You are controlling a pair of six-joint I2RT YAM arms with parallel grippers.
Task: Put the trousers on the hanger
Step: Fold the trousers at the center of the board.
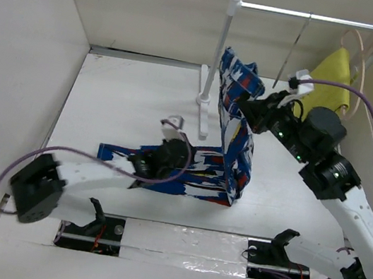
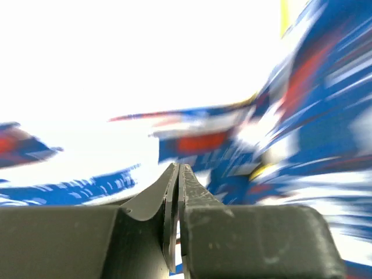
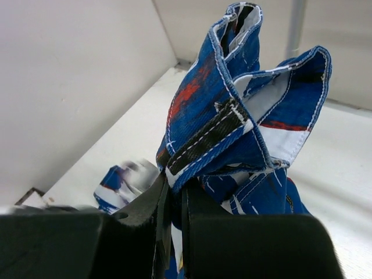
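The blue-and-white print trousers [image 1: 235, 155] hang from my right gripper [image 1: 243, 107], which is shut on their waistband [image 3: 216, 131] and holds it raised near the rack post. Their lower part lies flat on the table, running left [image 1: 123, 155]. My left gripper [image 1: 146, 165] sits low over that flat part. In the left wrist view its jaws [image 2: 177, 170] are shut with nothing seen between the tips, and blurred print fabric [image 2: 302, 116] lies beyond. The thin grey hanger [image 1: 291, 53] hangs edge-on from the rail, right of the raised waistband.
A white rack post [image 1: 218, 59] and its top rail [image 1: 307, 15] stand at the back. A yellow garment [image 1: 333, 84] on a pale beige hanger [image 1: 363, 47] hangs at the rail's right end. Walls close in left and right.
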